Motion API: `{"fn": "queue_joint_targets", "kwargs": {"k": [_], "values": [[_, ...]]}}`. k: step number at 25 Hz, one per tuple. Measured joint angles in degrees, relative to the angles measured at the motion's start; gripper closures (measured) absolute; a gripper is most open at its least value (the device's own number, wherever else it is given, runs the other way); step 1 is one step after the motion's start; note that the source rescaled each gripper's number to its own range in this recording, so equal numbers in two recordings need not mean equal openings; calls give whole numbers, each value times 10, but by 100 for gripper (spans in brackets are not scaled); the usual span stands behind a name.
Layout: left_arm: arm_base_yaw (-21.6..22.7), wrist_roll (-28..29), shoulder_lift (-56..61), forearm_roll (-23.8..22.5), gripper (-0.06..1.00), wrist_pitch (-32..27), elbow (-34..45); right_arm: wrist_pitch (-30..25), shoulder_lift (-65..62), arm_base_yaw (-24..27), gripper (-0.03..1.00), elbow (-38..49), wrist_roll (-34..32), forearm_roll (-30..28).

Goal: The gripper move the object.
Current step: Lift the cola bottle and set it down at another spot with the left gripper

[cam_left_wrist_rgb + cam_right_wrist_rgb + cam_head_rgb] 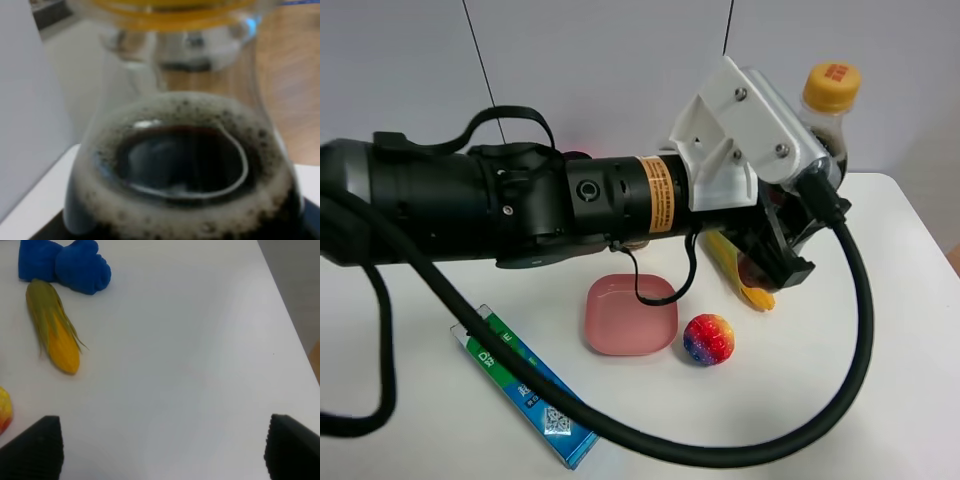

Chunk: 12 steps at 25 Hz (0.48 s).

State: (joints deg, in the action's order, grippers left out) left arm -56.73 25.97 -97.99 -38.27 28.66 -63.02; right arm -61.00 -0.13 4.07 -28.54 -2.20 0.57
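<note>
The tall cola bottle (831, 92) with a yellow cap is held up above the back right of the white table, mostly hidden behind the white bracket. My left gripper (786, 248), black fingers under that bracket, reaches across from the left and sits around the bottle's body. The left wrist view shows the bottle (185, 165) pressed very close, dark cola with foam below the yellow cap. The fingers seem shut on it. My right gripper (160, 450) is open and empty above bare table; it does not show in the exterior view.
A pink bowl (630, 315) and a rainbow ball (708, 338) lie mid-table. A yellow corn cob (745, 285) lies under the left gripper and also shows in the right wrist view (55, 335), beside a blue lumpy object (65, 265). A green-blue box (525, 385) lies front left.
</note>
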Motion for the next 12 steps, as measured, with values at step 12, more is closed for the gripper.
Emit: {"fn": "queue_joint_targets", "kwargs": {"k": [12], "values": [[-1,-87,-74,133,94,64,0,0,0,0,-3,0,0,0]]}}
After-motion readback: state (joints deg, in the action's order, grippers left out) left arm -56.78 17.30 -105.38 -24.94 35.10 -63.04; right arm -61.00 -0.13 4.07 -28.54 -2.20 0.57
